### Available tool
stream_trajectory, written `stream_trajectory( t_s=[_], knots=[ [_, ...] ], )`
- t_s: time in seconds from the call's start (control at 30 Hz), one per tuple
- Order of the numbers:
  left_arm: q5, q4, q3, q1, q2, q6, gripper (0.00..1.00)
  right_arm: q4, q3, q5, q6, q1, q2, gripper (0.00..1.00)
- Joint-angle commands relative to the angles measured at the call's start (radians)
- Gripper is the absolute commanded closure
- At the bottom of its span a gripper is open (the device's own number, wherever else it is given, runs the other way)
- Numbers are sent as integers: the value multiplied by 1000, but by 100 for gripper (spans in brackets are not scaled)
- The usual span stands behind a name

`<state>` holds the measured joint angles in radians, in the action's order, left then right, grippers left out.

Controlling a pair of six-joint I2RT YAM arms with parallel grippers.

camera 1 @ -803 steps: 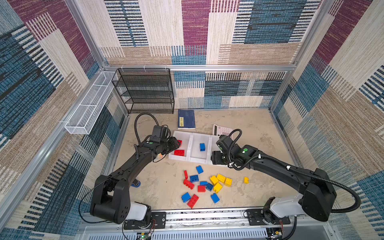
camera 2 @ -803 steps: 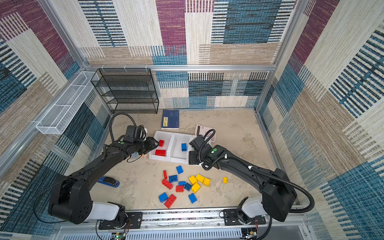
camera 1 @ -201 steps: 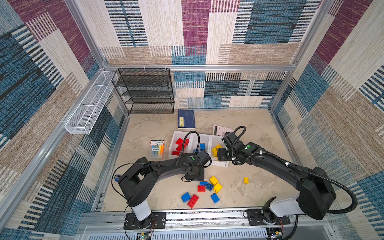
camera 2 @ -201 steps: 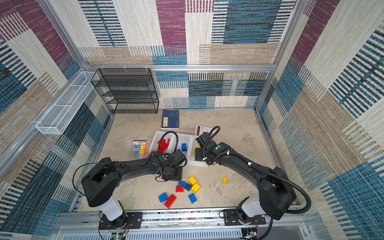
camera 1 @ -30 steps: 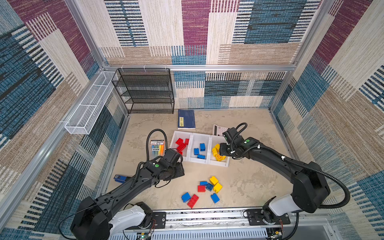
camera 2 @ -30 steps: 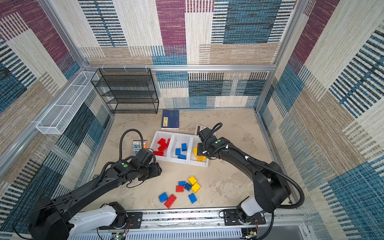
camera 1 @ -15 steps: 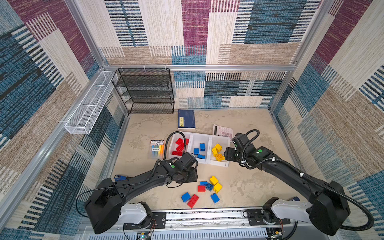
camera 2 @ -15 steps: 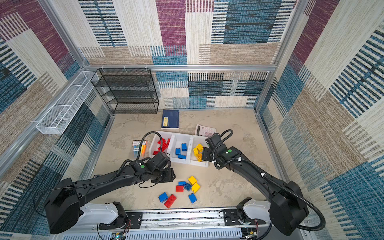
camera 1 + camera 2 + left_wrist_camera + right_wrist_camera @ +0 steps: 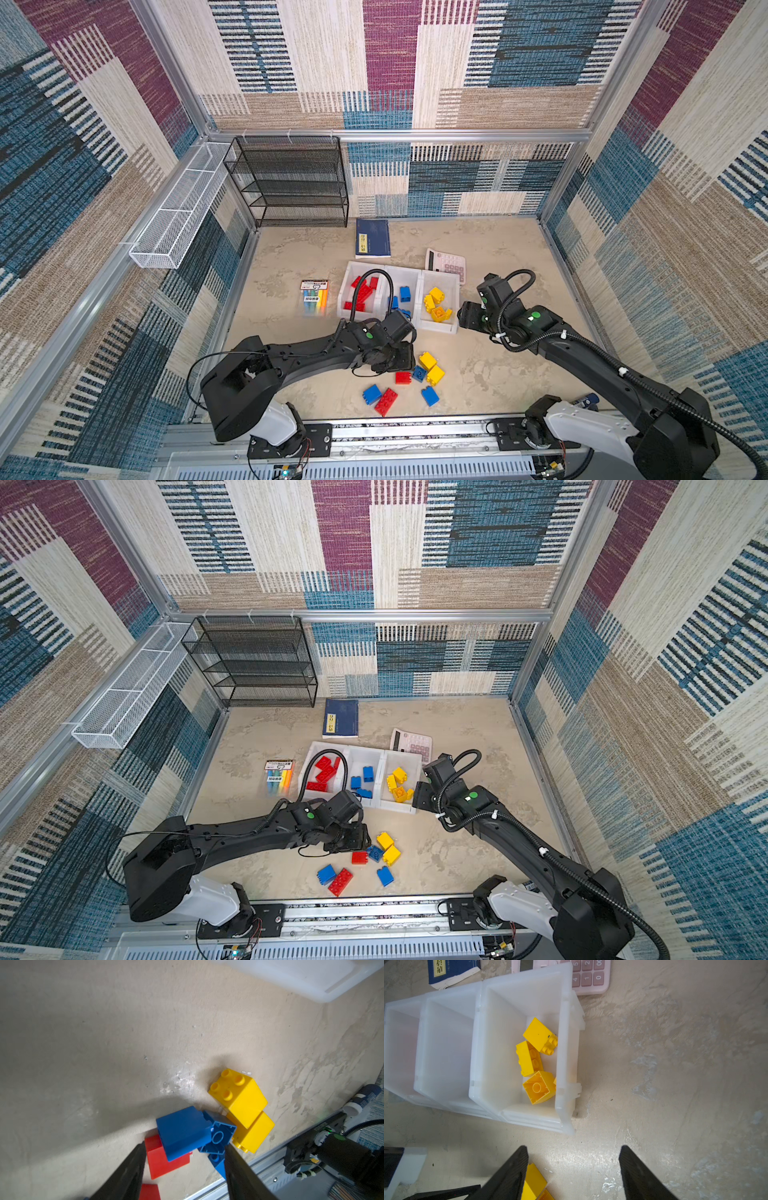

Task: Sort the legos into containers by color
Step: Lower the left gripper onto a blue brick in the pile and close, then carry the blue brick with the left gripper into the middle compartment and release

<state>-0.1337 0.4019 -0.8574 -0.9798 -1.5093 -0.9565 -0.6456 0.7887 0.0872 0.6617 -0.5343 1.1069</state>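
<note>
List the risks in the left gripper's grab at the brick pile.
1. The left gripper, jaws open, straddles a blue brick lying against a red brick; it may twist or slip when pinched.
2. A second blue brick touching it sits in one jaw's path and may get caught or knocked.
3. Adjacent yellow bricks may be shoved.

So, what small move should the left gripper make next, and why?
Probably lower a little and close on the blue brick. In the left wrist view the left gripper stands open with a finger on each side of it, and the middle bin already holds blue ones.
</note>
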Motion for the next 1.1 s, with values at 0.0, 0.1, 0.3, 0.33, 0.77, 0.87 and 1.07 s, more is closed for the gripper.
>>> stream_trajectory(
  t_s=[0.0, 0.1, 0.3, 0.33, 0.77, 0.87, 1.07],
  knots=[
    [12, -7, -16, -5, -22, -27, 37, 6, -6, -2, 4, 3, -6, 28],
    [15, 1, -27, -7, -41, -26, 37, 9, -12, -3, 1, 3, -9, 28],
    [33, 47, -63, -7, -79, 0, 41, 20, -27, -12, 0, 5, -10, 27],
    [34, 49, -65, -8, -84, 3, 42, 21, -29, -13, 0, 6, -10, 27],
    [40, 55, -72, -7, -103, 21, 60, 24, -40, -20, 1, 9, -8, 27],
    [47, 68, -78, -5, -94, 26, 62, 23, -44, -20, 3, 9, -13, 27],
    [63, 85, -91, 4, -74, 41, 65, 21, -47, -20, 3, 9, -18, 28]
  ],
)
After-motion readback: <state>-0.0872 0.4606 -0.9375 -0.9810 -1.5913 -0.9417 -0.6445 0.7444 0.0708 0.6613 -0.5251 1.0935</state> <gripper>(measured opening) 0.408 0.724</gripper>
